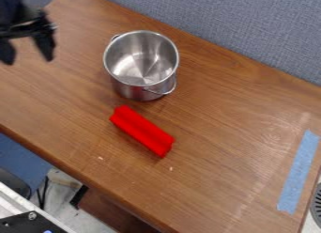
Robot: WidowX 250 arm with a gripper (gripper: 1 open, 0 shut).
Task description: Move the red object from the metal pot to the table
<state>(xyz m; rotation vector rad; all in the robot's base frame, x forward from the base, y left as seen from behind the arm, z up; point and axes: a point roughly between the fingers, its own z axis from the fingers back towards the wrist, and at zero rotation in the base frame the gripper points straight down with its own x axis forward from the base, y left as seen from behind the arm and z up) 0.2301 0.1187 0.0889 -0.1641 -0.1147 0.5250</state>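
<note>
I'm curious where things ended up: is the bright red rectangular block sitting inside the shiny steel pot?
No, the red block lies flat on the brown wooden table, in front of the empty steel pot.

Wood table [238, 105] w/ metal pot [141, 65], red object [142, 132], blue tape [296, 172].

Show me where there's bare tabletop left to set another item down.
The widest bare patch of the table runs from the metal pot and red object across to the blue tape. A smaller strip lies between the gripper at the left edge and the pot. It is tightest between pot and red object.
</note>
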